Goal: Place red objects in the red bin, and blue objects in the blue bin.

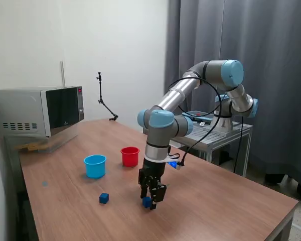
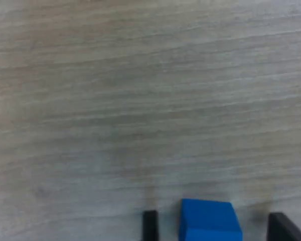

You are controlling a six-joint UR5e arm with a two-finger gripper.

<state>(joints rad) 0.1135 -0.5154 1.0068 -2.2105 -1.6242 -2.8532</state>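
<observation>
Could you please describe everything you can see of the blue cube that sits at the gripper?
The blue cube is small, plain, dark blue with a smooth, matte look and crisp edges. It rests flat on the wooden table, between the gripper's two dark fingers, with a visible gap on each side in the wrist view, so nothing grips it. In the exterior view the gripper partly hides it. A second blue cube lies apart, towards that view's left.

The tabletop [image 1: 226, 201] looks like wood or wood-grain laminate, brown and matt, its fine streaked grain plain in the wrist view. The red bin [image 1: 130, 156] and blue bin [image 1: 95, 166] look like smooth plastic with a slight sheen, and the blue cube [image 2: 209, 221] between the matt black fingers [image 2: 150, 225] of the tool [image 1: 151, 199] is smooth and evenly coloured. The arm [image 1: 183, 93] has satin silver metal tubes with glossy light-blue caps, the microwave [image 1: 37, 110] a brushed metal-look casing with a glossy dark door, and the curtain [image 1: 256, 50] is grey cloth.
</observation>
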